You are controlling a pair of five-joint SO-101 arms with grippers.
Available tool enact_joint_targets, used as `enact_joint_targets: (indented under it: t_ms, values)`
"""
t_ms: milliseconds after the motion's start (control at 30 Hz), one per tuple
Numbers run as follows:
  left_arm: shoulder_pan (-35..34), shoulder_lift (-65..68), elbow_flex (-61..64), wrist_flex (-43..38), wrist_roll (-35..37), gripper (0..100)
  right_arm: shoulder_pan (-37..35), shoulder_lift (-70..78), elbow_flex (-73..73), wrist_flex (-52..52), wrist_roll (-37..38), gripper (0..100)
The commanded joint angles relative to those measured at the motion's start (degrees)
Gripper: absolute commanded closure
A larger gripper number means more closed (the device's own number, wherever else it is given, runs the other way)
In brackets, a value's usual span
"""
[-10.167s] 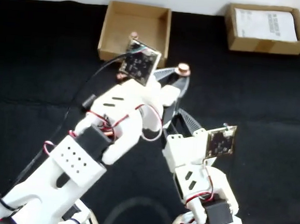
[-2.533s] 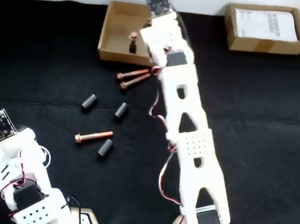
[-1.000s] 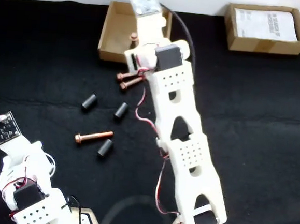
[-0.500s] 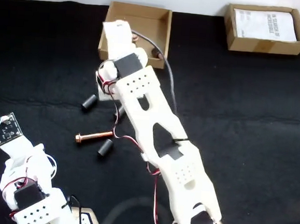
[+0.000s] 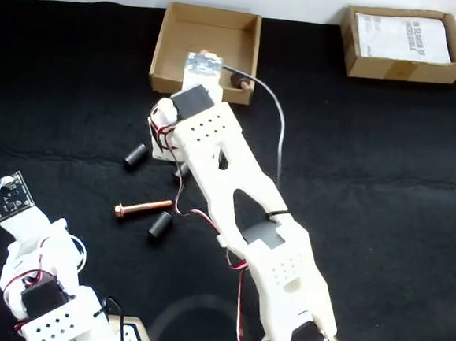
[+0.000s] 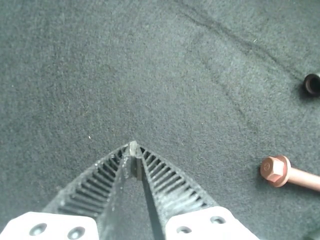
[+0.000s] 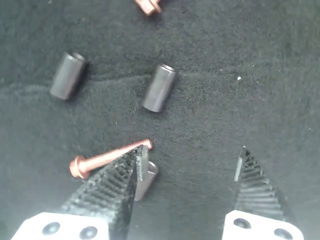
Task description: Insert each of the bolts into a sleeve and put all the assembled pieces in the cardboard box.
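Note:
The cardboard box (image 5: 173,49) stands at the back, with a copper-topped piece (image 5: 240,81) by its front right corner. My right arm (image 5: 214,150) stretches over the loose parts in front of the box. The right gripper (image 7: 193,152) hangs open above the black mat, holding nothing. Below it lie two black sleeves (image 7: 67,76) (image 7: 159,87), a copper bolt (image 7: 107,156) and a third sleeve (image 7: 148,179) partly behind one finger. From above I see the bolt (image 5: 142,208) and sleeves (image 5: 136,155) (image 5: 159,224). My left gripper (image 6: 132,150) is shut and empty, low at the front left.
A second cardboard box (image 5: 404,44) holding a printed sheet sits at the back right. The black mat (image 5: 384,191) covers the table. In the left wrist view a bolt head (image 6: 277,171) and a sleeve (image 6: 312,84) lie off to one side.
The right arm has swung away from over the box toward the loose sleeves and bolts, and now covers the two bolts near the box. The left arm has moved to the front left.

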Motion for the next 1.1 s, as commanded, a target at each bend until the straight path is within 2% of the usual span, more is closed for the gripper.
enact_joint_targets:
  t_ms: [0, 467, 733, 967, 1067]
  values:
    - [-0.48, -0.48, 0.92, 0.44, 0.26, 99, -0.48, 1.19, -0.31, -2.42, -3.52, 73.9]
    - [-0.57, -0.48, 0.92, 0.44, 0.26, 99, -1.27, 4.18, 0.4, -15.52, -4.22, 73.9]
    - [-0.57, -0.66, 0.92, 0.44, 0.26, 99, -1.45, 12.97, -0.57, -17.45, -4.04, 73.9]
    - [-0.57, -0.84, 0.92, 0.44, 0.26, 99, -1.36, 16.75, -6.9, -17.36, -4.04, 73.9]
    - [-0.66, -0.84, 0.92, 0.44, 0.26, 99, -1.36, 18.77, -8.92, -17.36, -4.04, 77.7]
